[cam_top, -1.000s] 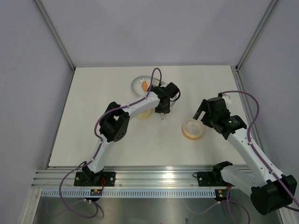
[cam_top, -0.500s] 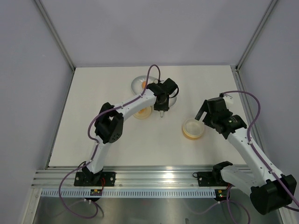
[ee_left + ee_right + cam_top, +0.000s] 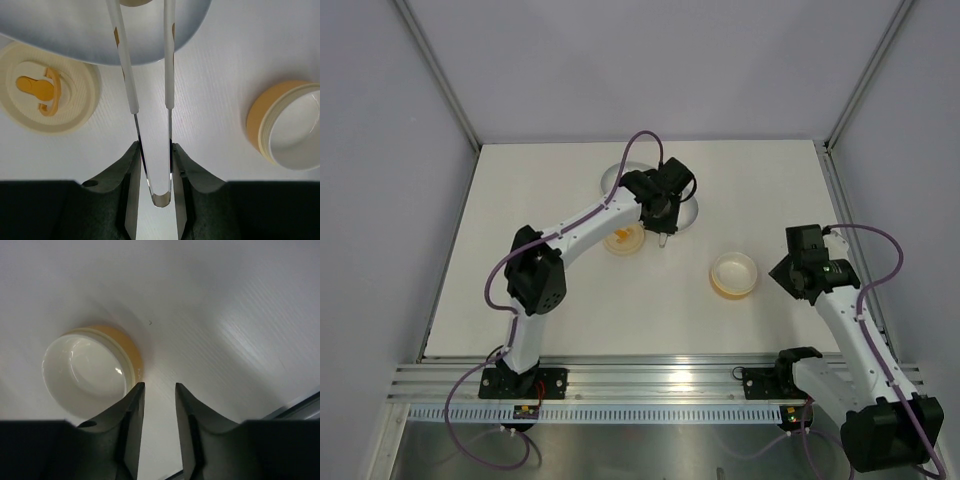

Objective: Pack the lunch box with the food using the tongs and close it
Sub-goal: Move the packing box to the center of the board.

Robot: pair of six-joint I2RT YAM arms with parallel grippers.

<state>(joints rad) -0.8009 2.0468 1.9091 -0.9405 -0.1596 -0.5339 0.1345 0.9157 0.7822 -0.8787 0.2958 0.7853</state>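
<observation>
The silvery tongs point(image 3: 169, 75) are pinched at their joined end in my left gripper point(image 3: 154, 147), which is shut on them. Their two legs reach out over the white oval dish point(image 3: 75, 35). At the dish's top edge a pale beige piece of food point(image 3: 134, 2) shows; other food is hidden. The lunch box point(image 3: 292, 127), an empty pale-yellow tub, stands to the right. In the top view it point(image 3: 733, 274) sits mid-table, with my left gripper point(image 3: 662, 222) at the dish. My right gripper point(image 3: 156, 390) hangs just right of the tub point(image 3: 85, 372), narrowly open and holding nothing.
The round lid point(image 3: 47, 95) with its orange mark lies flat left of the tongs, and in the top view it point(image 3: 625, 238) is beside the dish point(image 3: 612, 178). My right gripper point(image 3: 788, 275) hovers near the table's right edge. Grey walls enclose the table.
My left arm has lifted the tongs higher. My right arm has drawn away from the tub to the right, and its jaws have narrowed.
</observation>
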